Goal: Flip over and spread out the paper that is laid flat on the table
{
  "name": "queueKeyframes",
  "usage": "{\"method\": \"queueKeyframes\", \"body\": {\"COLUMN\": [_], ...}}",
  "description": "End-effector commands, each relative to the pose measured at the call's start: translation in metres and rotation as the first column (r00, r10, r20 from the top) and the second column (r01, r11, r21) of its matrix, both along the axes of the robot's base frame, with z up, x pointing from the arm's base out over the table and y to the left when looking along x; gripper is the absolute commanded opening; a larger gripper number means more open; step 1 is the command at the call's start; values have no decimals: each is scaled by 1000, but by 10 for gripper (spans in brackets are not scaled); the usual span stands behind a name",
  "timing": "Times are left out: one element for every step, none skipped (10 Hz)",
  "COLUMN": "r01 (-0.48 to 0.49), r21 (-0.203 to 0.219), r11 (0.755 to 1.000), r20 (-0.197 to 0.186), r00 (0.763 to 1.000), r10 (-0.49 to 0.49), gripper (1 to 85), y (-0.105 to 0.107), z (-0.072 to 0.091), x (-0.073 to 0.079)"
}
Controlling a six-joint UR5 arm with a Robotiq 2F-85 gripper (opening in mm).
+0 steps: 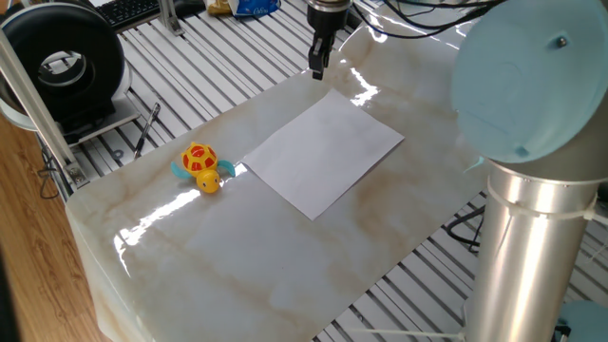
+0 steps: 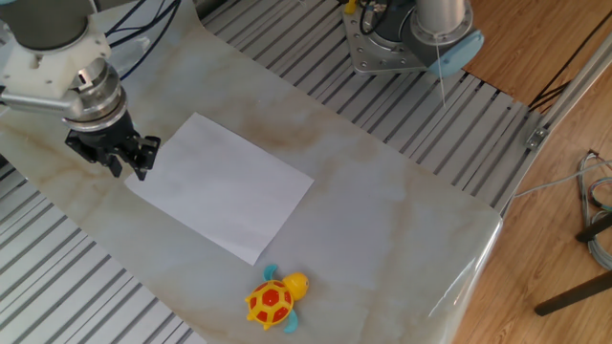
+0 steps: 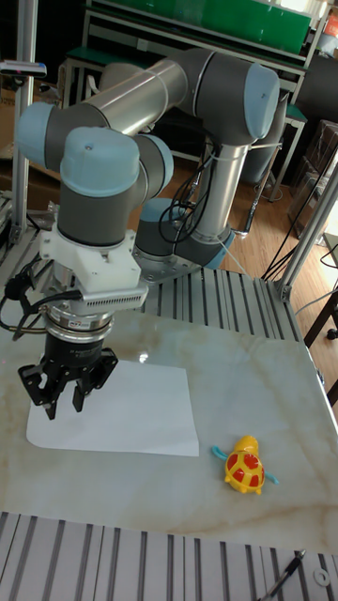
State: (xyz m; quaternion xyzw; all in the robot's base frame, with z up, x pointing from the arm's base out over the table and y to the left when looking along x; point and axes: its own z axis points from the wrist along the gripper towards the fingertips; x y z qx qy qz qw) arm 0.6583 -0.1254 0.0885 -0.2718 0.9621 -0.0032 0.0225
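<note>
I see the paper (image 2: 220, 187) flat on the surface (image 2: 382, 220), just beside my fingers (image 2: 142, 159). The turtle (image 2: 273, 298) sits beyond its far side, a small gap away.

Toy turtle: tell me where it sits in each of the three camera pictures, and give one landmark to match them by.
One fixed view: the toy turtle is left of centre, left of the paper.
The other fixed view: bottom centre, below the paper's near corner.
Tall fixed view: lower right, right of the paper.
Shared landmark: the paper, with the gripper at its far end from the turtle.
</note>
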Motion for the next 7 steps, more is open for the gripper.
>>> {"method": "queueKeyframes", "body": {"r01": [-24, -30, -29, 11, 37, 43, 39], "r21": [14, 15, 28, 66, 40, 28, 43], "r11": [1000, 999, 999, 998, 998, 999, 998], "r20": [7, 10, 18, 18, 16, 9, 5], "r00": [1000, 999, 999, 1000, 999, 999, 999], "r10": [24, 30, 28, -13, -38, -44, -39], "gripper": [407, 407, 410, 433, 430, 393, 393], "y": [-12, -13, -9, 0, -7, -10, -8], "z": [-6, -8, -7, -7, -7, -7, -10], "x": [8, 9, 11, 11, 11, 9, 10]}}
